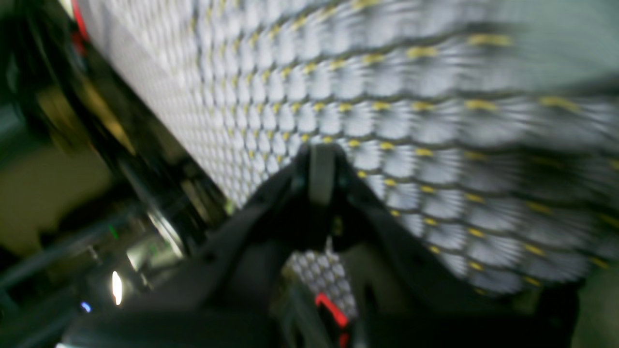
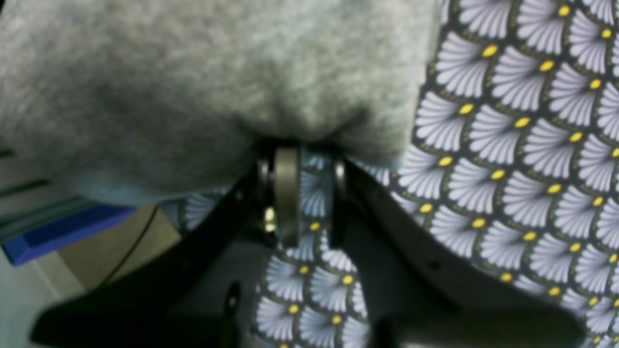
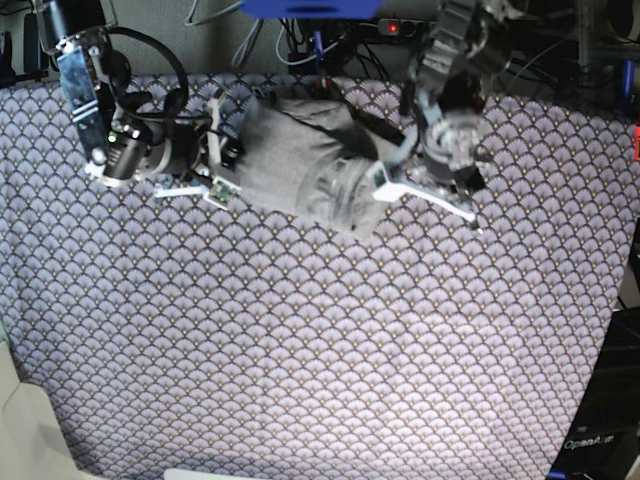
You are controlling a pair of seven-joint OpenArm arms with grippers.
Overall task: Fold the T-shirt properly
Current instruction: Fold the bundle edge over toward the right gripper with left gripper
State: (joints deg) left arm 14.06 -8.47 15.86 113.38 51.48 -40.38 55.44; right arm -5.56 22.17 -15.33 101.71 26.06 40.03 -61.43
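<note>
The T-shirt (image 3: 300, 160) is a bunched, partly folded grey bundle lying on the tablecloth near the far edge. In the right wrist view the T-shirt (image 2: 203, 82) fills the upper left, puckered where my right gripper (image 2: 309, 154) has its tips pinched on its edge. The base view shows that right gripper (image 3: 230, 150) at the bundle's left end. My left gripper (image 1: 321, 154) is shut with nothing between its fingers, over bare tablecloth; that view is motion-blurred. In the base view the left gripper (image 3: 390, 172) is by the bundle's right end.
The purple fan-patterned tablecloth (image 3: 320, 350) covers the whole table. Cables and a power strip (image 3: 400, 25) run along the back edge beside a blue object (image 3: 310, 8). A blue bar (image 2: 63, 232) lies beyond the table edge near the right arm.
</note>
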